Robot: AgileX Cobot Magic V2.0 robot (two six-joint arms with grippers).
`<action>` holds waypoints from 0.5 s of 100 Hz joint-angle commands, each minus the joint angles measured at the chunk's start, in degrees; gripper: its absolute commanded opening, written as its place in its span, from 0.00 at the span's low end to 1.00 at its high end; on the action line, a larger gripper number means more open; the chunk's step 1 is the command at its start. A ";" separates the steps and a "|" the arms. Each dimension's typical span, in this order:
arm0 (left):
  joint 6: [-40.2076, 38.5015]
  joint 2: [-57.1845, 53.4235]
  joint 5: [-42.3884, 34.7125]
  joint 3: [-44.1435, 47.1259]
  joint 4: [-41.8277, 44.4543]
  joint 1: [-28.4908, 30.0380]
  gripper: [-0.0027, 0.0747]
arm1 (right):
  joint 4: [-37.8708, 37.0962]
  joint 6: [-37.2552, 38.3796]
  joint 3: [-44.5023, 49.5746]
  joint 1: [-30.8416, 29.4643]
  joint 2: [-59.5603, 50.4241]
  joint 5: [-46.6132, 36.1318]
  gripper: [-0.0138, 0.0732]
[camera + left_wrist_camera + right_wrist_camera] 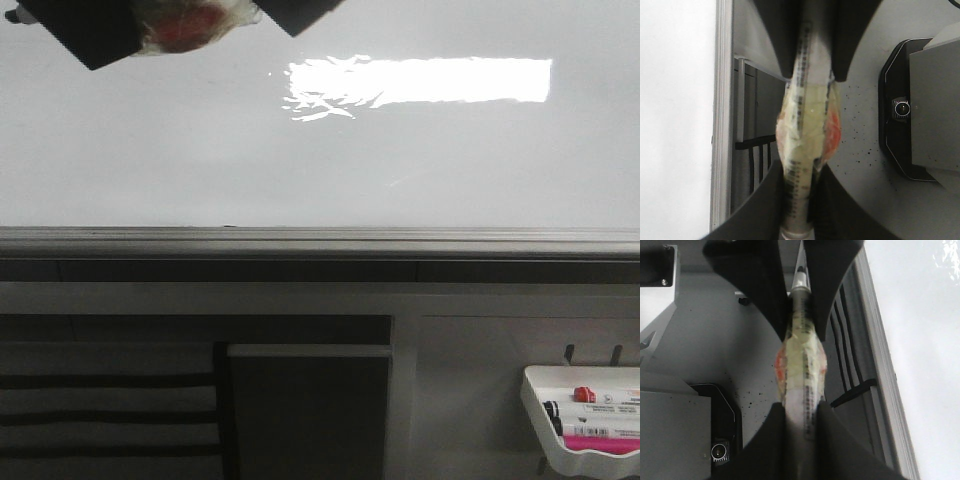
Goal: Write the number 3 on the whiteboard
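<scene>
Both jaws clamped on taped marker [807, 135], whiteboard [300, 160] just beside

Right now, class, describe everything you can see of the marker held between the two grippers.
The marker is a slim pale barrel with dark print along it, its middle wrapped in crinkled, yellowish clear tape with a red-orange patch. It spans the gap between both grippers: the left gripper clamps one end, the right gripper the other. In the front view, it sits at the top edge in front of the whiteboard, whose visible surface shows no strokes. Its tip is hidden.
</scene>
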 commanded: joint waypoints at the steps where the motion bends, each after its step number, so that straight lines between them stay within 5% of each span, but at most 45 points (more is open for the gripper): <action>1: -1.42 -1.73 -4.15 -1.90 -2.10 -0.34 0.09 | 1.97 0.18 -1.38 -0.25 -1.75 -2.50 0.07; 26: -5.09 -1.86 -6.84 -1.90 -1.92 -0.22 0.58 | 0.61 0.36 -1.38 -0.38 -1.88 -3.40 0.07; 50: -13.68 -6.76 -11.36 -0.40 -2.58 7.27 0.62 | -0.77 8.45 -1.38 -9.41 -5.14 -2.75 0.07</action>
